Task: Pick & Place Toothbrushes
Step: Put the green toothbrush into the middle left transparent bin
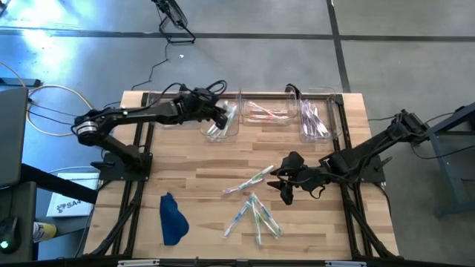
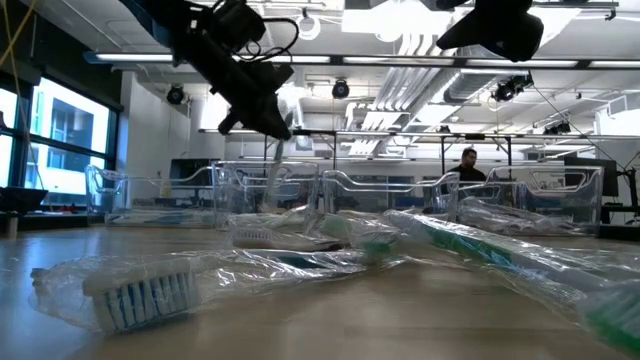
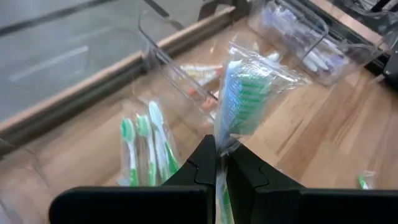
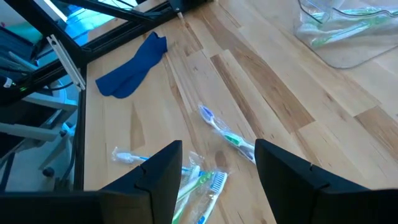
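My left gripper (image 1: 223, 113) is over the second clear bin (image 1: 210, 133) from the left at the table's far side, shut on a green toothbrush in a clear wrapper (image 3: 245, 93). Several green toothbrushes (image 3: 146, 149) lie in that bin below it. My right gripper (image 1: 286, 187) hangs open above the table, right of the loose wrapped toothbrushes (image 1: 252, 211). In the right wrist view its fingers (image 4: 217, 168) stand apart over those toothbrushes (image 4: 227, 135) and touch none of them. My left gripper pinches the wrapped toothbrush between its two fingers, on the wrapper just behind the brush head (image 3: 221, 148). The fingers slant down toward the table's right side. The green-bristled head (image 3: 249, 87) sticks out past the fingertips, lifted clear over the second bin from the left.
A middle bin (image 1: 263, 111) holds pinkish toothbrushes and a right bin (image 1: 318, 119) whitish-purple ones, both along the far edge. A dark blue cloth (image 1: 172, 219) lies near the front left. Bare wood lies between the bins and the loose toothbrushes.
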Available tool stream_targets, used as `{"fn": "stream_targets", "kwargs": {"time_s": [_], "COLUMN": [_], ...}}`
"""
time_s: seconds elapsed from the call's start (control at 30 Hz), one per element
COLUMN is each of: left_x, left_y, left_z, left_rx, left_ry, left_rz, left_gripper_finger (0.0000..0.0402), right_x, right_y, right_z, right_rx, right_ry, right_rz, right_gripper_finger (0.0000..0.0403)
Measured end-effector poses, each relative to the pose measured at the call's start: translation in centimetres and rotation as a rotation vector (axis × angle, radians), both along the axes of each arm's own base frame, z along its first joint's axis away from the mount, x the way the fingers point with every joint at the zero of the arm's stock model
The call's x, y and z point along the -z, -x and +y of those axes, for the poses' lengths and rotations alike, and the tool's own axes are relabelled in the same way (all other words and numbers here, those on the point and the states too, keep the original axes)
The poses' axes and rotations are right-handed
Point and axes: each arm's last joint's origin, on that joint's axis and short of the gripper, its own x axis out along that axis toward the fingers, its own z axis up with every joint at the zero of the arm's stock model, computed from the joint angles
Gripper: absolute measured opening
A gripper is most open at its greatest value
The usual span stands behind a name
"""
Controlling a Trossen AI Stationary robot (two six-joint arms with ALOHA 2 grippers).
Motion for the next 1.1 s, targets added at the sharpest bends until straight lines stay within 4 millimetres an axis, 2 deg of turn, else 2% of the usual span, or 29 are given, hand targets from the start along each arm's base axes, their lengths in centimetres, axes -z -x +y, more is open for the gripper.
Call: {"fn": "stream_targets", "kwargs": {"time_s": [0.27, 0.67, 1.1], "left_x": [0.91, 1.08, 1.08], "left_y": [-0.37, -0.19, -0.19], "left_z": [0.19, 0.23, 0.24], "left_rx": [-0.03, -0.101, -0.102], "left_ry": [0.047, 0.084, 0.082], "left_rz": [0.011, 0.008, 0.009], "left_gripper_finger": [0.0009, 0.006, 0.0157], "right_x": [0.01, 0.02, 0.01], "right_y": [0.0, 0.01, 0.01], "right_z": [0.0, 0.0, 0.0], "right_rx": [0.0, 0.0, -0.002], "right_ry": [0.0, 0.001, 0.003], "right_rz": [0.001, 0.001, 0.001], "right_gripper_finger": [0.0194, 0.0194, 0.0194]}}
